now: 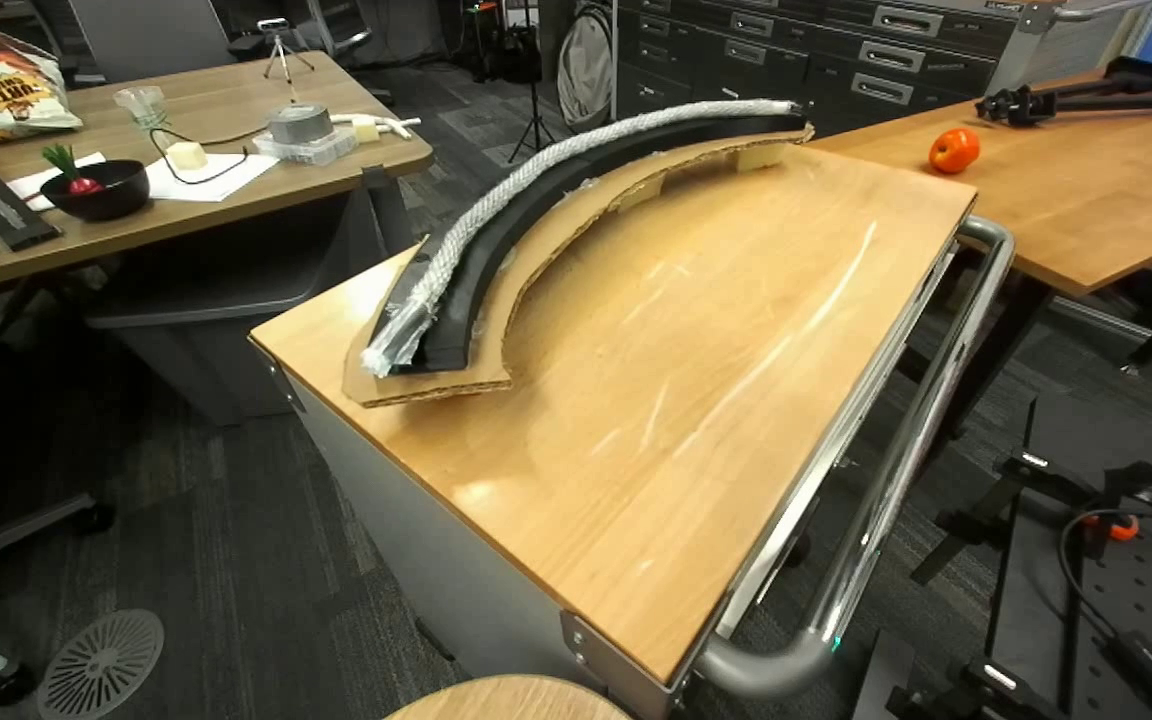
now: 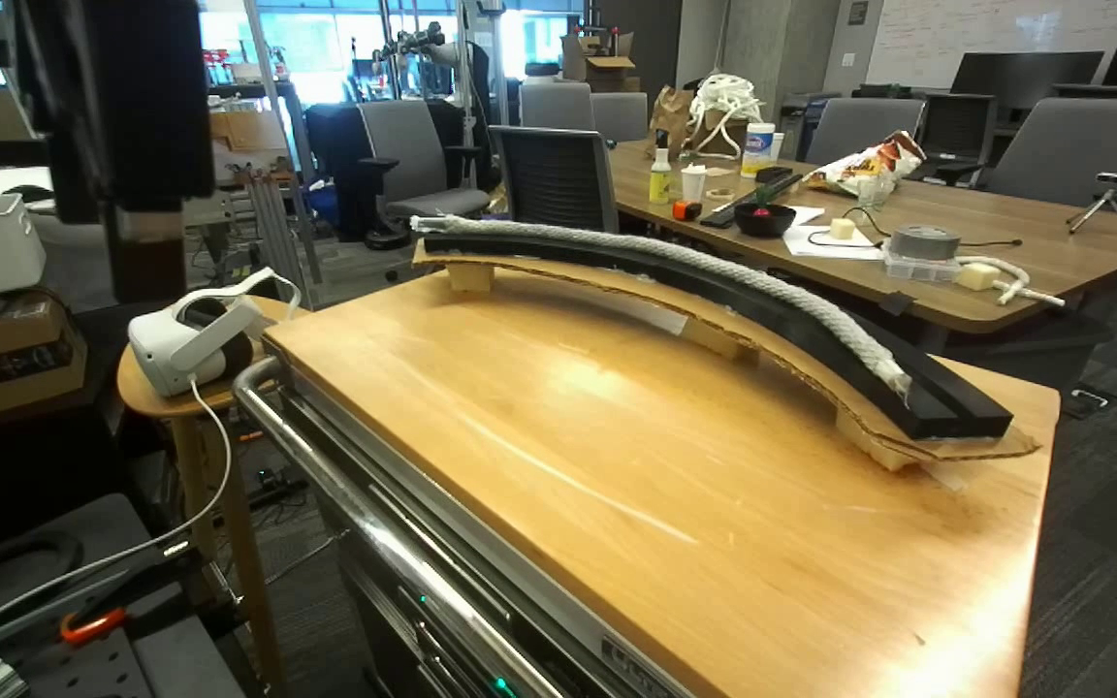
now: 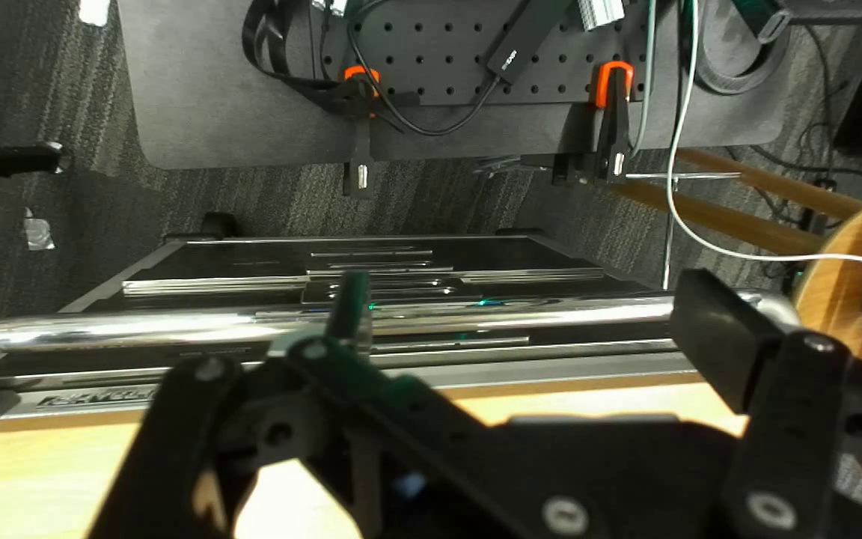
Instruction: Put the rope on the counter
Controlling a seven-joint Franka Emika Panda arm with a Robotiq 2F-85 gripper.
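The gripper is holding its black fingers wide apart, the chrome rail showing between them. Over on the far side, opposite the rail, the pale braided rope is lying along a black curved strip, which is resting on cardboard propped on small blocks above the light-wood counter.

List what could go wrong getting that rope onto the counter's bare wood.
The rope lies along the black strip, so a grasp might catch both. The cardboard beneath stands on blocks, so pressing down could tip it. Lowered straight, the open hand may strike the chrome rail behind it in the wrist view.
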